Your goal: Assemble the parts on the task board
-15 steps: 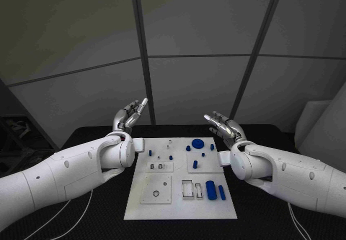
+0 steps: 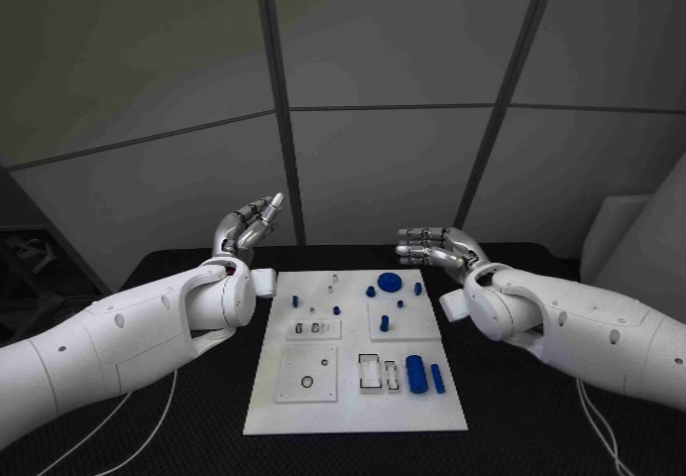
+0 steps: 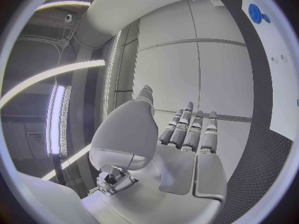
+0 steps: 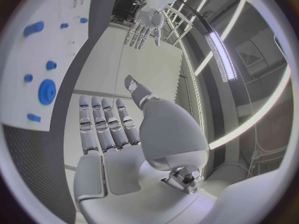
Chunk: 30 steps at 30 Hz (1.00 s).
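Note:
The white task board (image 2: pixel 352 407) lies in the middle of the black table with several small blue parts on it. A round blue disc (image 2: pixel 389 281) sits near its far edge, and a long blue cylinder (image 2: pixel 416 374) with a slimmer blue bar (image 2: pixel 437 378) lies at its near right. My left hand (image 2: pixel 246 231) is raised above the table's far left, fingers up and apart, holding nothing. My right hand (image 2: pixel 434 245) hovers past the board's far right corner, fingers spread and empty. The right wrist view shows the disc (image 4: pixel 47 91) beside my open right hand (image 4: pixel 118 134); the left wrist view shows my left hand (image 3: pixel 177 144).
Black table (image 2: pixel 543 416) surrounds the board on all sides. Grey wall panels stand just behind the table's far edge. White cables (image 2: pixel 143 426) trail over the table's near left and near right.
My right hand has turned and swung inward, towards the board's far right corner. My left hand has closed slightly. The board's parts lie as before.

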Each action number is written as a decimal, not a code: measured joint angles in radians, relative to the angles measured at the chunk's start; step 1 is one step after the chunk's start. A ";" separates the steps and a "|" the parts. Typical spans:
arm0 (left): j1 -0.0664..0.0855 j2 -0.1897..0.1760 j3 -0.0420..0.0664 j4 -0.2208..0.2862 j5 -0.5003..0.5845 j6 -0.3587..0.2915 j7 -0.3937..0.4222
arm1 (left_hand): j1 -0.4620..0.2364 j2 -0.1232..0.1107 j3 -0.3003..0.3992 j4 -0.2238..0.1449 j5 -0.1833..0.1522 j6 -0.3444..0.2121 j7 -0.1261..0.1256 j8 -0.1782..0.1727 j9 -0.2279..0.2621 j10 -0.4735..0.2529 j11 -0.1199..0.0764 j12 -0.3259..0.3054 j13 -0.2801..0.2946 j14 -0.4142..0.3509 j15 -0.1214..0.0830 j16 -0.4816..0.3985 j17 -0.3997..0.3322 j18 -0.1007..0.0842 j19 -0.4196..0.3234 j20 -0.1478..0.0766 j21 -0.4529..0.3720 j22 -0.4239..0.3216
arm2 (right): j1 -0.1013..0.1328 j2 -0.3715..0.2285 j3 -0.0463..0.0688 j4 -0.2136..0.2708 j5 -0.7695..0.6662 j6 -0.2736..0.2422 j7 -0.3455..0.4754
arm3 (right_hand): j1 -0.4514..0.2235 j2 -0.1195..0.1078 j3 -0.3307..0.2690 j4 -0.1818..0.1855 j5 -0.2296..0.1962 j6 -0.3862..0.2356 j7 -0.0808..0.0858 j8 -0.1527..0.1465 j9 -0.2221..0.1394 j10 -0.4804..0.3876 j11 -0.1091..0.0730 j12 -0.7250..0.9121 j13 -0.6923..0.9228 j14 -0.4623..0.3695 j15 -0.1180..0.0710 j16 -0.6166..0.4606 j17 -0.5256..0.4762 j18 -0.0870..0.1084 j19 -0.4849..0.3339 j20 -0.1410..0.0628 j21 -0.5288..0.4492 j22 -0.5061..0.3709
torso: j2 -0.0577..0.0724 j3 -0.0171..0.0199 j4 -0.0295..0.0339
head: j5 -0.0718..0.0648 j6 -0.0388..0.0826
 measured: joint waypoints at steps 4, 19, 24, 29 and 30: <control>0.000 -0.016 0.000 0.010 0.005 0.018 0.000 | 0.027 0.011 -0.016 -0.027 0.000 0.076 0.006 0.024 0.008 0.057 0.008 0.017 0.001 0.065 0.007 0.003 0.002 0.000 0.036 0.007 0.022 0.007 | 0.006 -0.002 0.000 -0.014 -0.099 -0.031 -0.004 | 0.027 -0.004 0.006 -0.020 0.000 0.089 0.015 0.003 0.000 0.099 -0.007 0.000 0.000 0.090 -0.006 0.009 0.000 0.000 0.065 -0.005 0.037 0.012 | 0.004 0.0000 0.0018 | -0.002 -0.001; 0.001 -0.118 0.000 0.124 0.003 0.055 -0.003 | 0.097 0.049 -0.053 -0.147 0.012 0.364 0.051 0.097 0.024 0.229 0.032 0.049 0.001 0.421 0.025 0.036 0.020 0.000 0.364 0.014 0.181 0.054 | 0.062 0.041 0.000 -0.069 -0.534 -0.025 -0.030 | 0.059 -0.008 0.016 -0.035 0.017 0.268 0.013 0.003 -0.005 0.312 -0.051 -0.023 0.000 0.362 -0.080 0.059 0.012 0.000 0.278 -0.083 0.246 0.106 | 0.032 -0.0022 0.0002 | 0.001 0.007; 0.001 -0.165 0.000 0.201 0.000 0.065 -0.003 | 0.099 0.051 -0.058 -0.158 0.012 0.374 0.055 0.097 0.021 0.244 0.031 0.049 0.001 0.442 0.024 0.036 0.020 0.000 0.380 0.012 0.187 0.052 | 0.096 0.063 0.000 -0.070 -0.729 0.015 -0.098 | 0.059 -0.008 0.020 -0.039 0.023 0.303 -0.005 -0.007 -0.006 0.366 -0.073 -0.041 0.000 0.477 -0.115 0.089 0.030 0.000 0.326 -0.117 0.363 0.171 | 0.055 -0.0035 -0.0004 | -0.002 0.011; 0.001 -0.187 0.000 0.259 -0.003 0.073 -0.003 | 0.099 0.051 -0.061 -0.161 0.012 0.382 0.055 0.097 0.021 0.249 0.033 0.050 0.001 0.442 0.024 0.036 0.020 0.000 0.384 0.016 0.187 0.052 | 0.120 0.076 0.000 -0.063 -0.907 0.071 -0.181 | 0.036 -0.032 0.056 -0.043 0.035 0.367 -0.029 -0.030 -0.005 0.433 -0.109 -0.058 0.000 0.664 -0.168 0.160 0.092 0.016 0.386 -0.163 0.561 0.284 | 0.079 -0.0047 0.0046 | -0.005 0.014; 0.001 -0.190 0.000 0.269 -0.004 0.075 -0.003 | 0.099 0.051 -0.061 -0.161 0.012 0.381 0.055 0.097 0.021 0.249 0.033 0.049 0.001 0.442 0.024 0.036 0.020 0.000 0.384 0.016 0.187 0.051 | 0.124 0.078 0.000 -0.062 -0.939 0.082 -0.196 | 0.031 -0.037 0.060 -0.042 0.035 0.374 -0.029 -0.033 -0.005 0.435 -0.110 -0.058 0.000 0.676 -0.170 0.170 0.102 0.016 0.386 -0.163 0.576 0.292 | 0.085 -0.0052 0.0071 | -0.007 0.014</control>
